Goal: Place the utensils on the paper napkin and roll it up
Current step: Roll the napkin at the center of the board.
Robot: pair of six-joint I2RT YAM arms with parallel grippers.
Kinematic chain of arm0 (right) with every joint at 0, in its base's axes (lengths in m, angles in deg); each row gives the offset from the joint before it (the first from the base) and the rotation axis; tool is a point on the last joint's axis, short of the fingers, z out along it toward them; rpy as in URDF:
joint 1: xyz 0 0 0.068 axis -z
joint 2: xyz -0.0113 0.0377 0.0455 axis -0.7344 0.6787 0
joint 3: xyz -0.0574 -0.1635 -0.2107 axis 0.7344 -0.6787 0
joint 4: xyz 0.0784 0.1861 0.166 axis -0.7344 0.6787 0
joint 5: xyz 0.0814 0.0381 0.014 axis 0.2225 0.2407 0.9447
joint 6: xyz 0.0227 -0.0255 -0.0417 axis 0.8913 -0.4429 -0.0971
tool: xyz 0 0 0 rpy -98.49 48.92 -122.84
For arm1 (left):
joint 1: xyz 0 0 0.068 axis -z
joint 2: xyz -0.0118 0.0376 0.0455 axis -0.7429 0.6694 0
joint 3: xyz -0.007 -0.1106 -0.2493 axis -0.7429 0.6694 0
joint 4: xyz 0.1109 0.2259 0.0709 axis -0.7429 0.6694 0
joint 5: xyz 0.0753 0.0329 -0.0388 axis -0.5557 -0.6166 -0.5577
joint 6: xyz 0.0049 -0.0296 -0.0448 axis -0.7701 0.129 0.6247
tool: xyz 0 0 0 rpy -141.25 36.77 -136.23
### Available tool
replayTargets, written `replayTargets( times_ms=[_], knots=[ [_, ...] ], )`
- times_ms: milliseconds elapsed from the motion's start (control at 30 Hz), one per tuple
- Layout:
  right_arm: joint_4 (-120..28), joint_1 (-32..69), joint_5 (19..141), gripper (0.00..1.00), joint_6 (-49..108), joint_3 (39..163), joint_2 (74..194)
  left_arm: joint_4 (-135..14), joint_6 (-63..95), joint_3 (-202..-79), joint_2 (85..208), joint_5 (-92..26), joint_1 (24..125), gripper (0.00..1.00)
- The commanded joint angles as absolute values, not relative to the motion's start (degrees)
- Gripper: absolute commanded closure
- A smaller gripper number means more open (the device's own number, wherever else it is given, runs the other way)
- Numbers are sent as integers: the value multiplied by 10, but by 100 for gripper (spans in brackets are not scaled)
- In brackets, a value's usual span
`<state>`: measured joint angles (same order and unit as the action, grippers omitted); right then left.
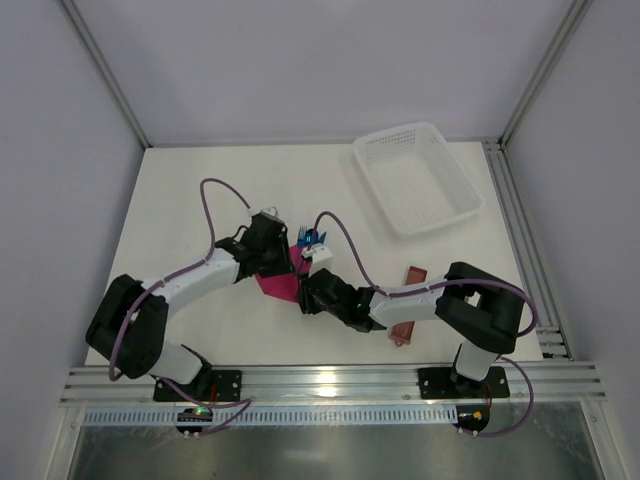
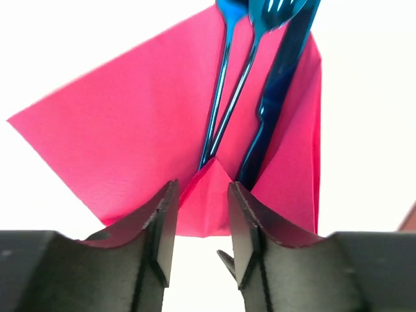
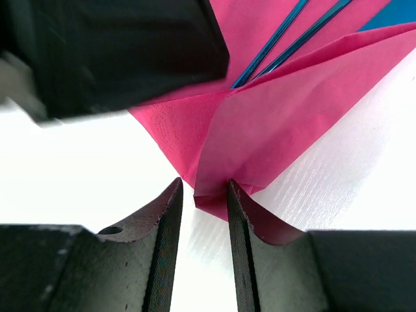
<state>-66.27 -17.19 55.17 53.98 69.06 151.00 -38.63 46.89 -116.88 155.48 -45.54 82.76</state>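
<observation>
Where blue utensils (image 2: 273,84) cross the folded napkin (image 2: 130,123), left tool (image 2: 203,188) and right tool (image 3: 203,188) gape.

I work over a matte white table (image 1: 200,170), lit evenly from above, with only soft shadows. Plain pale grey panels close it in: a back wall (image 1: 320,60), a left wall (image 1: 50,150) and a right wall (image 1: 600,120), joined by slim aluminium posts (image 1: 105,70) at the far corners. A slotted aluminium rail (image 1: 330,380) runs along the near edge, and a side rail (image 1: 510,220) borders the right. Below the near rail lies a glossy grey surface (image 1: 330,450).
</observation>
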Motion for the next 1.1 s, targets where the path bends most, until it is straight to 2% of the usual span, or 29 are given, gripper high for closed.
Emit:
replayTargets(
  times_ms=[0, 167, 367, 600, 1067],
  knots=[
    [-700, -176, 548, 64, 535, 696, 1512, -392, 441, -1182, 1506, -430, 806, 59],
    [-704, -176, 548, 64, 532, 694, 1510, -452, 424, -1153, 1474, -373, 801, 56],
    [-735, -176, 551, 64, 524, 676, 1503, -548, 427, -1117, 1494, -292, 800, 56],
    [-806, -176, 565, 64, 500, 641, 1496, -571, 431, -1095, 1510, -319, 801, 56],
    [-807, -176, 568, 62, 479, 655, 1505, -636, 416, -1046, 1459, -327, 800, 53]
  ],
)
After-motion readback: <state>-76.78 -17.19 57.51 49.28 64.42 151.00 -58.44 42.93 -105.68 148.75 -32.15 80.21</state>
